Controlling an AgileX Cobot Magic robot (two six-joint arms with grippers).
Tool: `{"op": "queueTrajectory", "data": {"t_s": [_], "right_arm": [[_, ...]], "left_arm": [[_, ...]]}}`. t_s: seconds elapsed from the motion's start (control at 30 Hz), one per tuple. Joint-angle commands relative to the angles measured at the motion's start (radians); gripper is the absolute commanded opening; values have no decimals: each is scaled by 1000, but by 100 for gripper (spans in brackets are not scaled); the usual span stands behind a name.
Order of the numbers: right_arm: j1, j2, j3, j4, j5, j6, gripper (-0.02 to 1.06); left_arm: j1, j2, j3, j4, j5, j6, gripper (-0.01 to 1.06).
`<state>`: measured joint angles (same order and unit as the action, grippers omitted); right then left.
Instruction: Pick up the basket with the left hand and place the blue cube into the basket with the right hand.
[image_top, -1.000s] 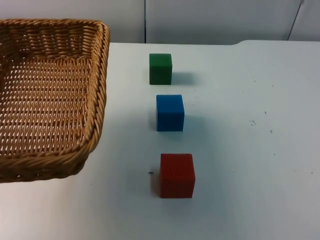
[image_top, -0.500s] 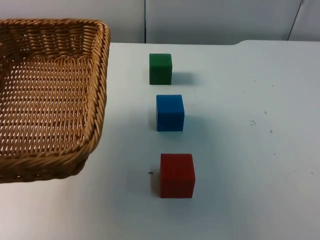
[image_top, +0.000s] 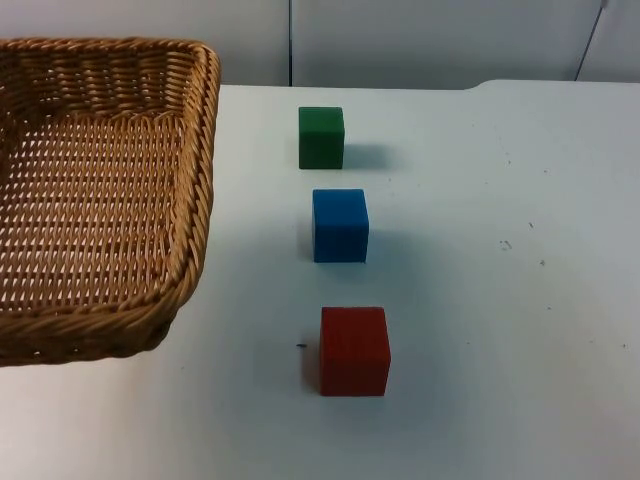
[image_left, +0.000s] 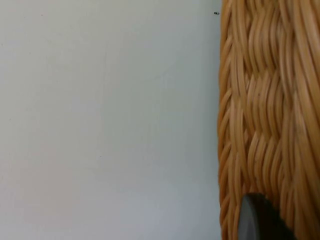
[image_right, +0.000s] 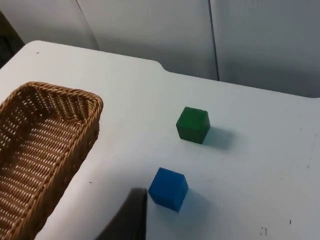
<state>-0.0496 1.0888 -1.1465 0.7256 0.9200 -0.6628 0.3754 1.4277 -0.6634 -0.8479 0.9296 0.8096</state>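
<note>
The blue cube rests on the white table, in the middle of a row of cubes; the right wrist view has it just beyond a dark fingertip of my right gripper, which hangs above the table short of it. The wicker basket is at the left, large and close in the top view, with nothing in it. My left gripper is at the basket's wall, one black fingertip lying against the weave.
A green cube sits behind the blue one and a red cube in front of it. The grey partition wall closes the table's far edge. Bare table spreads right of the cubes.
</note>
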Motion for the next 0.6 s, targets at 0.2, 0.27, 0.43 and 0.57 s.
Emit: {"op": "queueTrajectory", "data": {"t_s": [0.2,0.27,0.43,0.57], "right_arm": [[229,243,-197,-95,-7,17,104],[276,279,-221,-144,-15,53,104],[441,416,-275,-359,-91,286,104],[544,519,-278,-533,-183,514,104]], "left_arm": [[3,-11,2,-32,19,3,0],[3,-11,2,-33,21,3,0],[3,-11,2,-30,21,3,0],[3,-11,2,-26,21,3,0]]}}
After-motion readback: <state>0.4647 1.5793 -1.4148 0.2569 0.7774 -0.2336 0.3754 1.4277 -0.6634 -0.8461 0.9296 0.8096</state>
